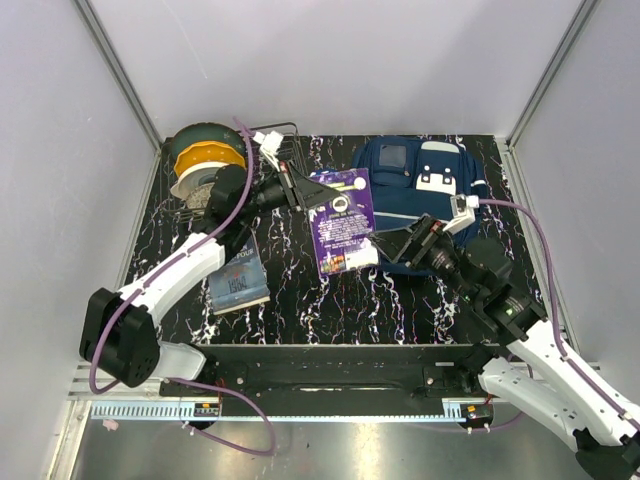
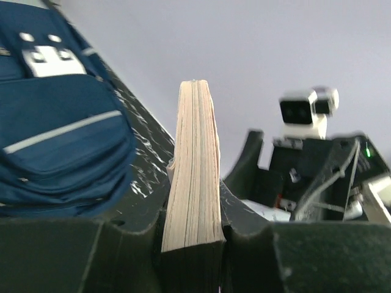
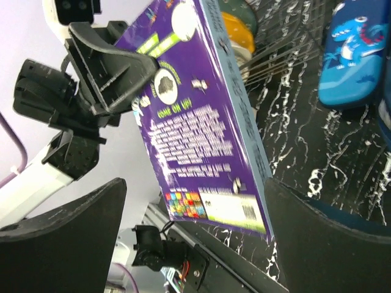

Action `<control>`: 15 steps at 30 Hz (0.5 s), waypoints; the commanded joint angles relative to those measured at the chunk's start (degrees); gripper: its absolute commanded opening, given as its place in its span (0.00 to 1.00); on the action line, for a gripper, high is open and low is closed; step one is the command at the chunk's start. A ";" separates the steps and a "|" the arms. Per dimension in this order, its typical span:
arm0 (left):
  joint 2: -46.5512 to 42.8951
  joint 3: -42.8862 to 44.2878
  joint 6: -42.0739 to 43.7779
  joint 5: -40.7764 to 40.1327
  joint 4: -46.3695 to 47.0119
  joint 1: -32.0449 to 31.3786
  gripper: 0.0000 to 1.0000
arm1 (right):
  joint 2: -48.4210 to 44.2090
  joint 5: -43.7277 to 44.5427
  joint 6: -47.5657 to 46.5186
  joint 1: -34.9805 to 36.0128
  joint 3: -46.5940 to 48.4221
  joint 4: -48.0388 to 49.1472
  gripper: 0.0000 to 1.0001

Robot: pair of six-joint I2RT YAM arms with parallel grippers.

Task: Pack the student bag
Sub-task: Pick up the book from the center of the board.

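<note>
The navy student bag (image 1: pixel 425 180) lies at the back right of the table, with white patches on its front pockets; it also fills the left of the left wrist view (image 2: pixel 58 140). My left gripper (image 1: pixel 303 190) is shut on the left edge of a purple book (image 1: pixel 342 222), near its top, and holds it in the air beside the bag. The book's page edge (image 2: pixel 194 177) sits clamped between my left fingers, and its back cover (image 3: pixel 195 116) faces the right wrist camera. My right gripper (image 1: pixel 393 246) is open wide around the book's lower corner, its fingers (image 3: pixel 333 244) not closed on it.
A second book (image 1: pixel 238 277) lies flat at the front left. A wire rack holding yellow, green and white dishes stands at the back left. A glossy blue dinosaur pencil case (image 3: pixel 353 55) lies on the marbled table. Grey walls enclose the table on three sides.
</note>
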 commanded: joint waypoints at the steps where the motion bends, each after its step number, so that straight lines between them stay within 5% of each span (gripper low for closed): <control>1: -0.88 -0.37 -7.55 -11.93 1.13 2.61 0.00 | -1.64 5.84 5.98 -0.10 -4.44 -1.57 1.00; 4: -1.14 -3.73 -15.21 -16.68 7.99 2.61 0.00 | -2.52 4.17 9.93 -0.01 -8.66 2.99 1.00; 15: -0.61 -6.27 -21.46 -23.10 13.80 2.08 0.00 | 3.79 4.53 17.34 -0.10 -13.43 19.61 1.00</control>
